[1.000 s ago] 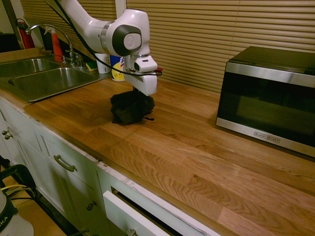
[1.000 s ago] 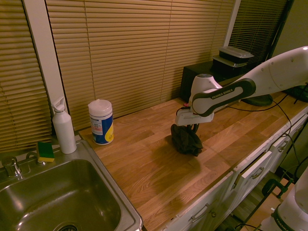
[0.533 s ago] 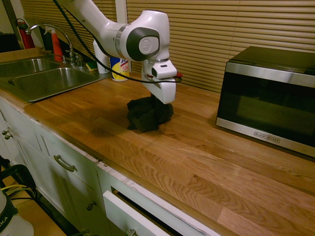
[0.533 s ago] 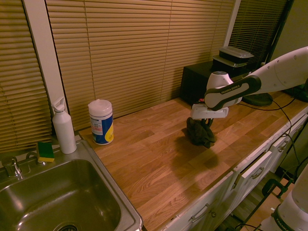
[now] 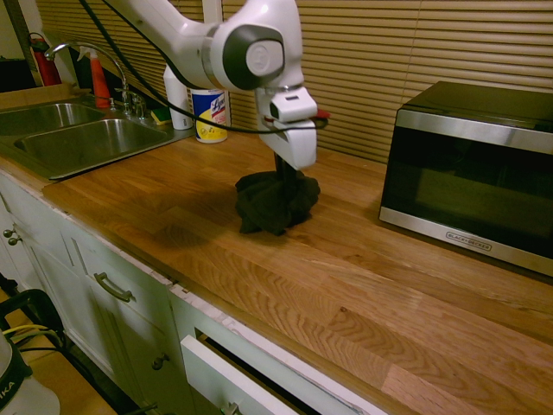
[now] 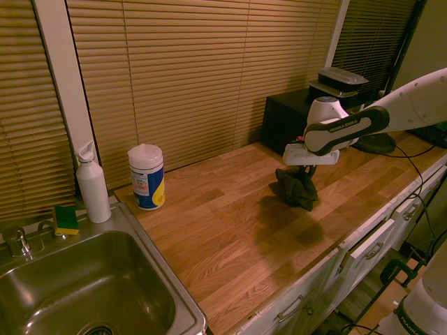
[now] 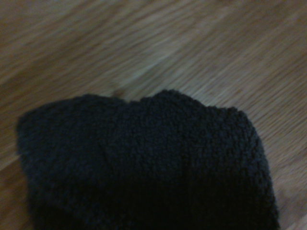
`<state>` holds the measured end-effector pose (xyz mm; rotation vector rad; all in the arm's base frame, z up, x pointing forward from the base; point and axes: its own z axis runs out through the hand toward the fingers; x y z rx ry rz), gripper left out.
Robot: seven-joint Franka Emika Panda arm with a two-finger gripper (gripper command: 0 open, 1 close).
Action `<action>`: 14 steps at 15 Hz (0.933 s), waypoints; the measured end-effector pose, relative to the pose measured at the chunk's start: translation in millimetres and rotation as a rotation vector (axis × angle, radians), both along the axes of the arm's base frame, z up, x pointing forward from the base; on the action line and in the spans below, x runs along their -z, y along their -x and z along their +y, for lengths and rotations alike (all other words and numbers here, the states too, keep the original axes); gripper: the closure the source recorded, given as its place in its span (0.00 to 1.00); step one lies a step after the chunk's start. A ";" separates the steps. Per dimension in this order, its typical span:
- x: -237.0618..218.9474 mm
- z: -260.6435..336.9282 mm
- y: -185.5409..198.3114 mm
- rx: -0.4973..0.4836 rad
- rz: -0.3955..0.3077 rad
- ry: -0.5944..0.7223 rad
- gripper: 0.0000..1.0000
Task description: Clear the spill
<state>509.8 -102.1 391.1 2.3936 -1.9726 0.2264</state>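
Observation:
My gripper (image 5: 285, 169) (image 6: 307, 169) points straight down over the wooden counter (image 5: 363, 277) and is shut on the top of a dark bunched cloth (image 5: 275, 203) (image 6: 297, 190). The cloth's lower folds rest on the wood, about midway between the sink and the microwave. Up close in the wrist view, the knitted dark cloth (image 7: 144, 163) fills the lower half over wood grain. No spill shows in any view; the cloth may be hiding it.
A black and steel microwave (image 5: 473, 173) stands to the right on the counter. A steel sink (image 5: 78, 138) (image 6: 77, 293) lies at the other end, with a wipes canister (image 6: 147, 176), a white bottle (image 6: 91, 185) and a sponge (image 6: 66, 219) near it.
My gripper has dragged the cloth across the counter away from the sink and toward the microwave. A thin dark streak beside the cloth one second ago no longer shows.

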 end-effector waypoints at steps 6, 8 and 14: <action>-30.9 150.3 12.3 -0.159 -0.011 0.038 1.00; -30.7 181.0 16.2 -0.191 -0.012 0.046 1.00; -37.6 256.2 16.2 -0.280 -0.012 0.062 1.00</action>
